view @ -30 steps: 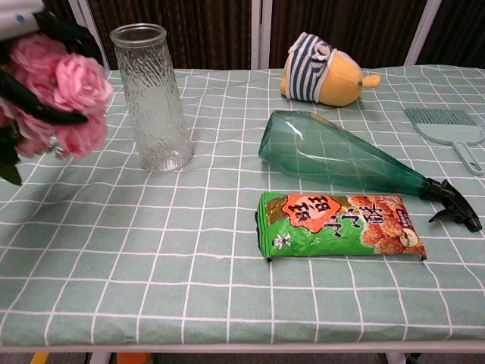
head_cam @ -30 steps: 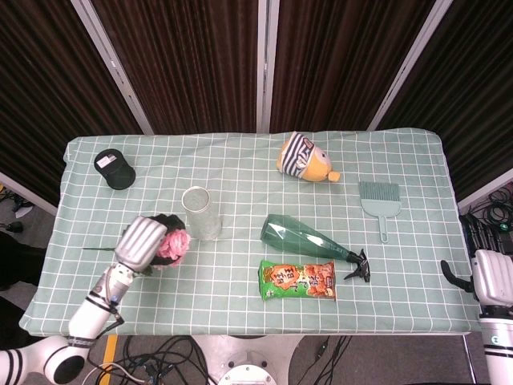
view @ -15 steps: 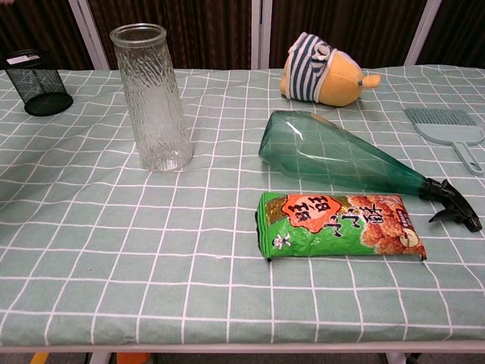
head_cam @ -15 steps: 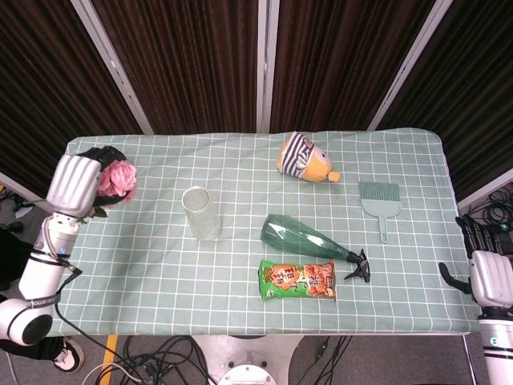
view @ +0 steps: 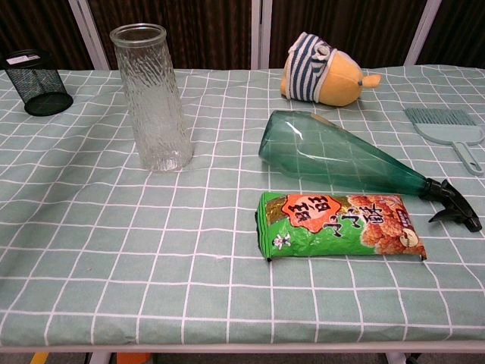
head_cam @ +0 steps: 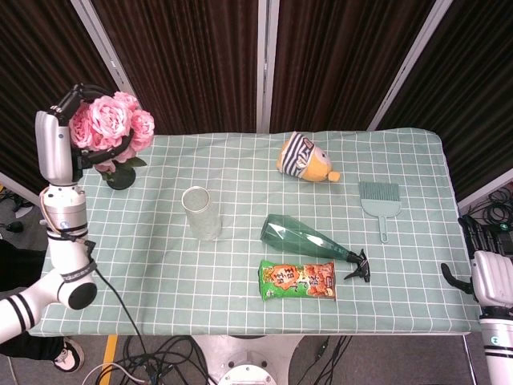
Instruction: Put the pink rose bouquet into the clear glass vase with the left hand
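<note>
In the head view my left hand (head_cam: pixel 58 143) is raised high above the table's far left corner and grips the pink rose bouquet (head_cam: pixel 112 126), blooms pointing right. The clear glass vase (head_cam: pixel 201 213) stands upright on the table, well to the right of and below that hand. It also rises at the left in the chest view, vase (view: pixel 151 97), where neither hand shows. My right hand (head_cam: pixel 486 274) hangs off the table's right edge, fingers apart and holding nothing.
A black mesh cup (view: pixel 36 82) stands at the far left, partly hidden by the bouquet in the head view. A green spray bottle (head_cam: pixel 309 237) lies on its side, with a green snack bag (head_cam: pixel 297 280) before it. A striped plush toy (head_cam: pixel 303 158) lies behind the bottle, and a teal brush (head_cam: pixel 379 202) further right.
My left hand has lifted the bouquet from beside the vase, out to the left and up high over the table's far left corner. The right hand has barely moved.
</note>
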